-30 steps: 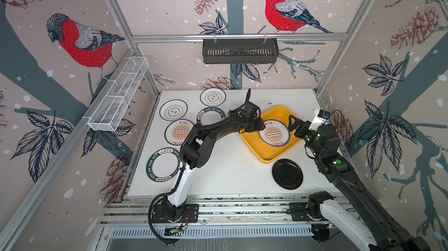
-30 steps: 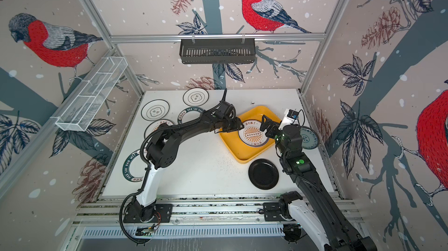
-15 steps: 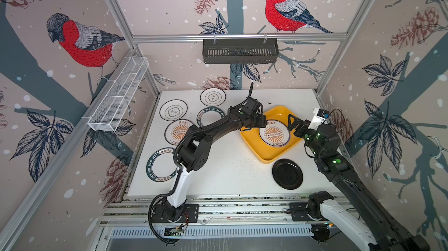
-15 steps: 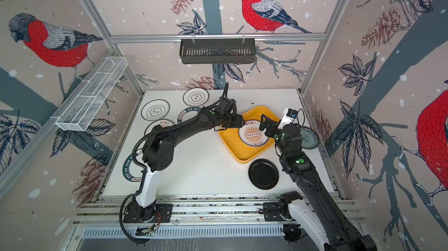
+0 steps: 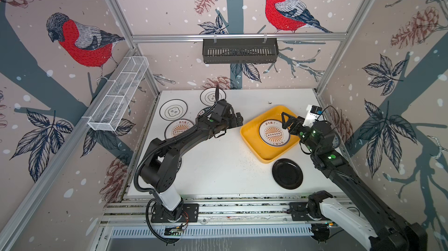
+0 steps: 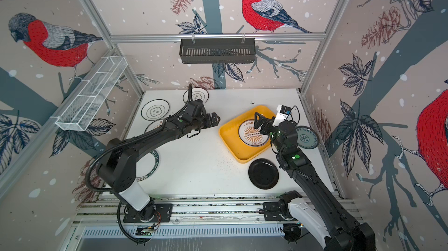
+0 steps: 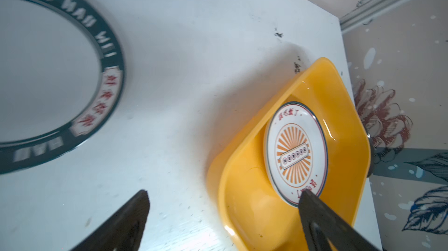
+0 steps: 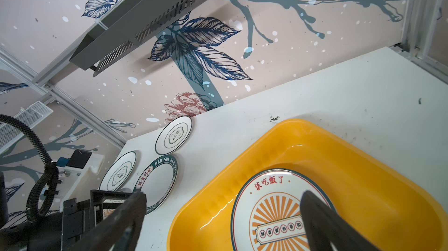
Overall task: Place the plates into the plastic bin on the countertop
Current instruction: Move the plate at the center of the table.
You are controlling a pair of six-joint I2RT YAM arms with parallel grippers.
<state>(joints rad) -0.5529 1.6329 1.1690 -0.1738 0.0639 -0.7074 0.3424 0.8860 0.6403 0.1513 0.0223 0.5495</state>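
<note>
A white plate with an orange sunburst (image 5: 274, 133) (image 6: 252, 134) lies flat in the yellow plastic bin (image 5: 249, 140) on the white countertop (image 5: 218, 165). My left gripper (image 5: 238, 121) (image 7: 223, 194) hangs open just left of the bin's rim (image 7: 242, 189), holding nothing. My right gripper (image 5: 286, 121) (image 8: 224, 195) stands open above that plate (image 8: 274, 203), clear of it. A plain black plate (image 5: 287, 173) lies in front of the bin. Two flower-outline plates (image 5: 173, 112) (image 5: 210, 97), a second sunburst plate (image 5: 178, 128) and a lettered-rim plate (image 7: 48, 68) lie at the back left. A blue-green plate (image 6: 306, 138) shows behind my right wrist.
A black slotted basket (image 5: 240, 51) hangs on the back rail and a white wire mesh rack (image 5: 118, 97) on the left rail. Another lettered-rim plate (image 6: 148, 167) lies partly under my left arm. Aluminium rails edge the front.
My left gripper has opened and drawn back to the left, leaving the sunburst plate in the bin. The right arm has hardly moved.
</note>
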